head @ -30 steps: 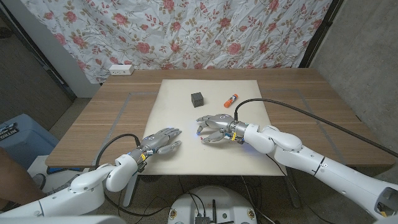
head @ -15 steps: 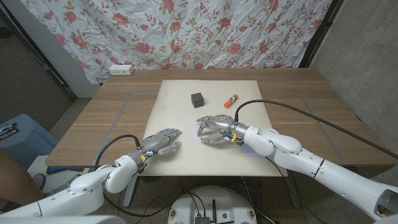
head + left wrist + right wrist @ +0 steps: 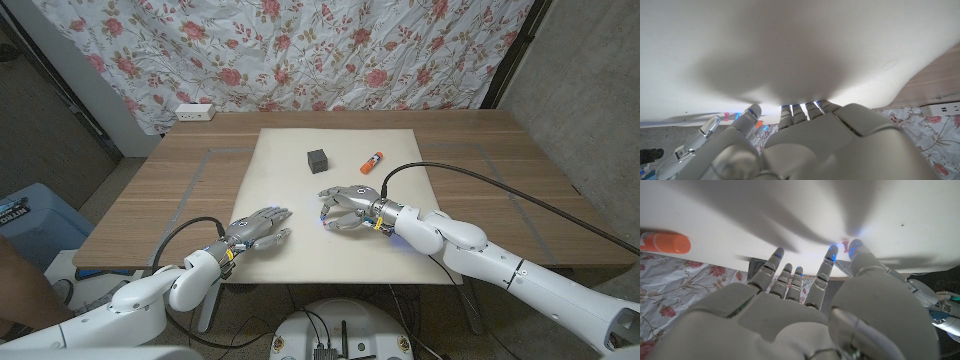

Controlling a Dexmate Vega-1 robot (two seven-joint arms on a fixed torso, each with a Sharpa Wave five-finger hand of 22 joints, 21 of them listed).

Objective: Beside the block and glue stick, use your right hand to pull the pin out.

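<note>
Hovering over the cream mat point(image 3: 290, 165), the right hand point(image 3: 347, 209) spreads its fingertips point(image 3: 831, 253) around one pink pin point(image 3: 845, 243), grip on it unclear; one black block point(image 3: 318, 160) and one glue stick point(image 3: 372, 159) lie beyond it; the left hand point(image 3: 258, 226) rests open, well apart

Right hand point(image 3: 348, 208) fingers point(image 3: 824, 272) spread, left hand point(image 3: 257, 228) open

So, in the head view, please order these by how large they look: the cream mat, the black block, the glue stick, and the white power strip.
1. cream mat, by far the largest.
2. white power strip.
3. and 4. black block and glue stick look about alike: the block is more compact, the stick longer and thinner, so I do not rank them.
</note>
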